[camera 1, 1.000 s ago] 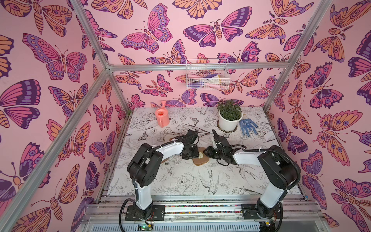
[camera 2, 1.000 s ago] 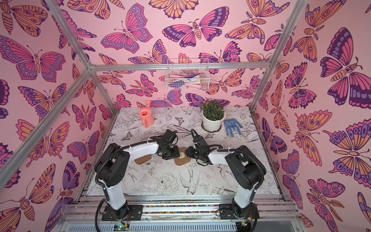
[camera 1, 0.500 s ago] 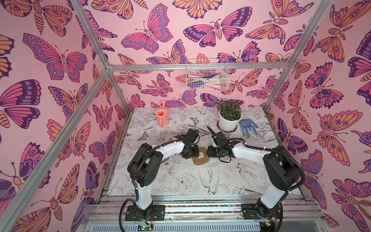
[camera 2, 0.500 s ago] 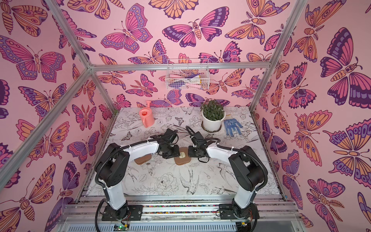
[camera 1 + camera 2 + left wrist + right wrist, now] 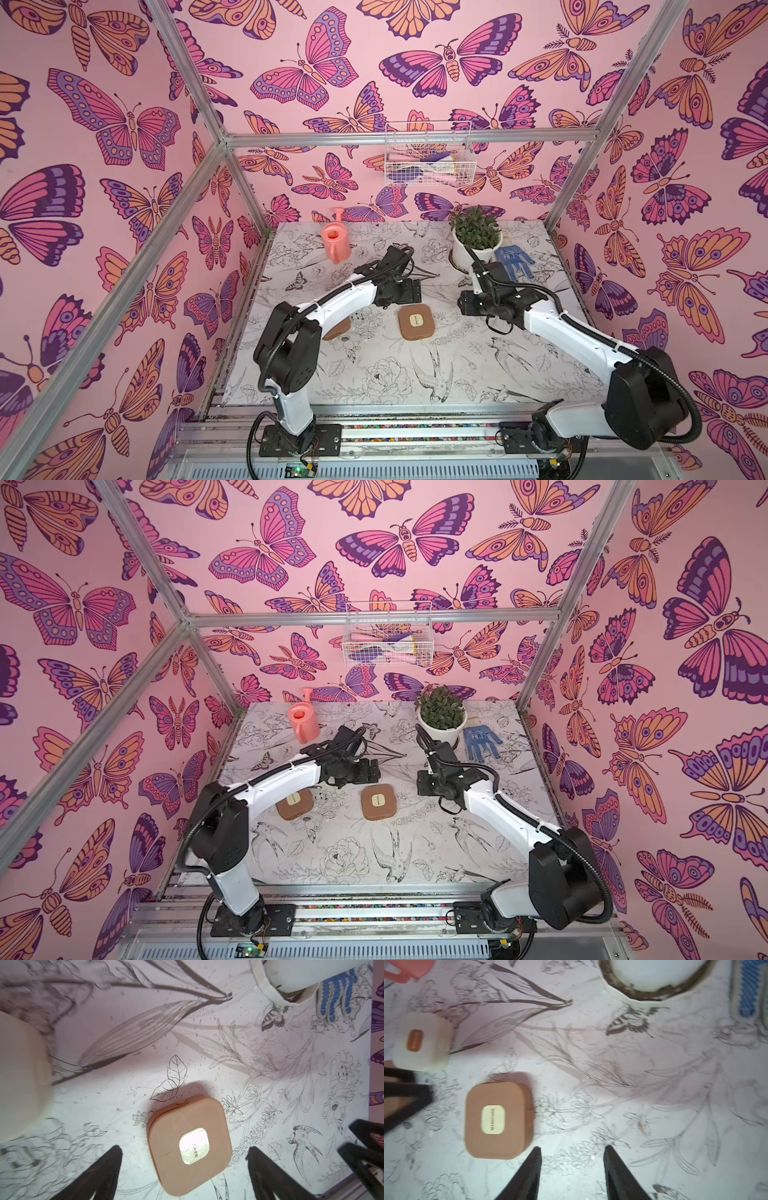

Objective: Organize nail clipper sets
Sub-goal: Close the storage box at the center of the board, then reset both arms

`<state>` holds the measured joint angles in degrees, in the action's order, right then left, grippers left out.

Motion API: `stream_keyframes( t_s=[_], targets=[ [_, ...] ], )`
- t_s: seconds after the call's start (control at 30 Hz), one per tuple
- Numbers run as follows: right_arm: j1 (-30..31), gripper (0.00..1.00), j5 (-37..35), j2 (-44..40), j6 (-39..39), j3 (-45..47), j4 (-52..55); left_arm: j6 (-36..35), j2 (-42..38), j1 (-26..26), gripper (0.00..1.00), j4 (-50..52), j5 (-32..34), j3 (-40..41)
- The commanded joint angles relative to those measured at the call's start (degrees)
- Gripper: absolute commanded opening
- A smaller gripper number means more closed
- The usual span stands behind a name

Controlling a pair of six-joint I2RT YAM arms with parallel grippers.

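A tan-brown nail clipper case (image 5: 417,322) (image 5: 377,801) lies shut and flat on the table, its cream patch facing up. My left gripper (image 5: 184,1147) hovers over it, open wide; the case (image 5: 189,1142) lies between the black fingers (image 5: 99,1174) with a gap on each side. My right gripper (image 5: 572,1147) is open over bare table just right of that case (image 5: 498,1120). A second tan case (image 5: 295,803) sits under the left arm. In the right wrist view a shut cream case (image 5: 421,1041) lies beyond the left fingers (image 5: 404,1093).
A pink watering can (image 5: 336,245) stands at the back left. A potted plant (image 5: 477,241) on a saucer and a blue dotted glove (image 5: 513,259) sit at the back right. A wire basket (image 5: 428,160) hangs on the back wall.
My left gripper has gone from half open to wide open. Both grippers have drawn away from the middle tan case, the right one moving to the right and opening further.
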<state>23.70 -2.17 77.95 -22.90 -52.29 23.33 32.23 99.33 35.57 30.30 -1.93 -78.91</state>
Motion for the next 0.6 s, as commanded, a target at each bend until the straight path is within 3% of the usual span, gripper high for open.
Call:
stream_keyframes(
  t_s=[0.0, 0.13, 0.2, 0.3, 0.43, 0.47, 0.5, 0.57],
  targets=[
    [-3.70, 0.51, -7.42, -4.84, 2.69, 3.52, -2.78, -5.40, -11.31, -2.03, 0.99, 1.42, 14.39, 2.17],
    [-4.34, 0.52, -22.52, -10.77, 6.76, 10.51, -12.76, -12.41, -22.19, -7.57, 1.00, -6.89, 28.68, 12.18],
    [-4.41, 0.53, -27.90, -13.72, 9.99, 15.78, -20.98, -15.59, -28.26, -12.32, 1.00, -14.29, 30.51, 19.88],
    [-4.82, 0.53, -30.40, -17.26, 14.59, 21.74, -28.75, -22.07, -36.32, -14.80, 0.95, -33.80, 35.91, 35.97],
    [-5.11, 0.53, -27.24, -21.05, 21.18, 31.34, -41.44, -22.44, -46.92, -16.49, 0.94, -65.52, 36.71, 58.86],
    [-5.25, 0.60, -27.30, -21.74, 21.27, 33.82, -45.07, -22.44, -48.52, -17.23, 0.94, -72.40, 36.71, 64.79],
    [-5.44, 0.67, -27.26, -21.88, 21.54, 36.61, -48.88, -22.44, -49.42, -18.39, 0.94, -75.61, 36.71, 67.89],
    [-6.46, 0.70, -27.17, -20.54, 21.76, 39.97, -54.91, -22.44, -49.18, -20.89, 0.94, -72.77, 36.71, 68.90]
  ],
)
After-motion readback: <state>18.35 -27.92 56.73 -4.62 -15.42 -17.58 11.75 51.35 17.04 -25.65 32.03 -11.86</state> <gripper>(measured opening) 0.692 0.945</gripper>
